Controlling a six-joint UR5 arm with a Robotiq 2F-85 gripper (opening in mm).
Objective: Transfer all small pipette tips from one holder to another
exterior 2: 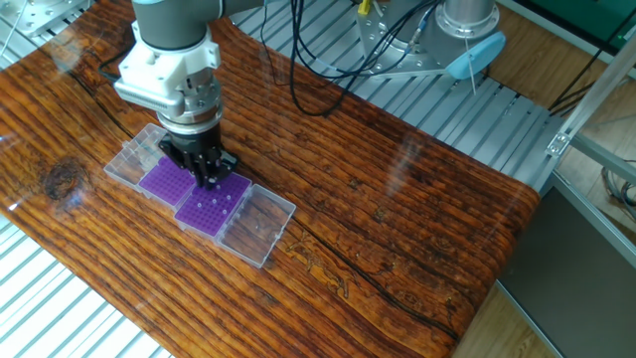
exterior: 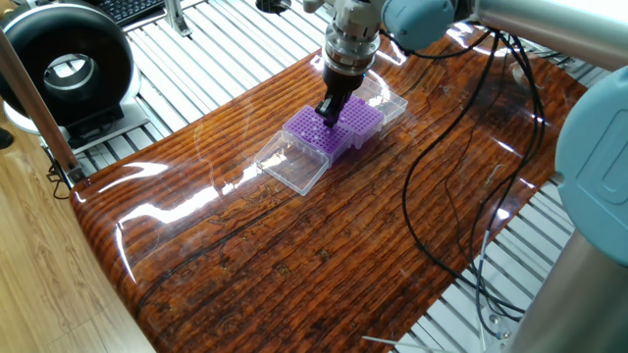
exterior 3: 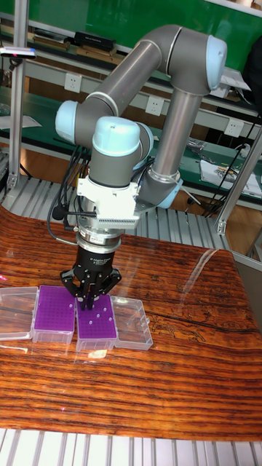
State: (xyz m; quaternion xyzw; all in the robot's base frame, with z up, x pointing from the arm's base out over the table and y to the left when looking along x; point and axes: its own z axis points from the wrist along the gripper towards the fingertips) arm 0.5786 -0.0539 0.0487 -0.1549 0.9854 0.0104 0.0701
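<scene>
Tall fixed view shows our gripper (exterior 3: 88, 296), fingers nearly closed on something we cannot make out, above the right rack (exterior 3: 96, 318) holding few tips (exterior 3: 95, 314), at 3 o'clock from the left rack (exterior 3: 55, 314), so we judge most transfers remain.

We are counting two purple racks on the bench (exterior 2: 417, 219): one rack (exterior 3: 56, 314) sitting at nine o'clock of the other rack (exterior 3: 97, 324). We are seeing two clear lids, one lid (exterior 3: 16, 313) lying open outside each, the other lid (exterior 3: 132, 323) at three o'clock. One gripper (exterior 3: 89, 297) is hanging over them. Several small pale tips are showing in the second rack; we cannot count them exactly.
</scene>
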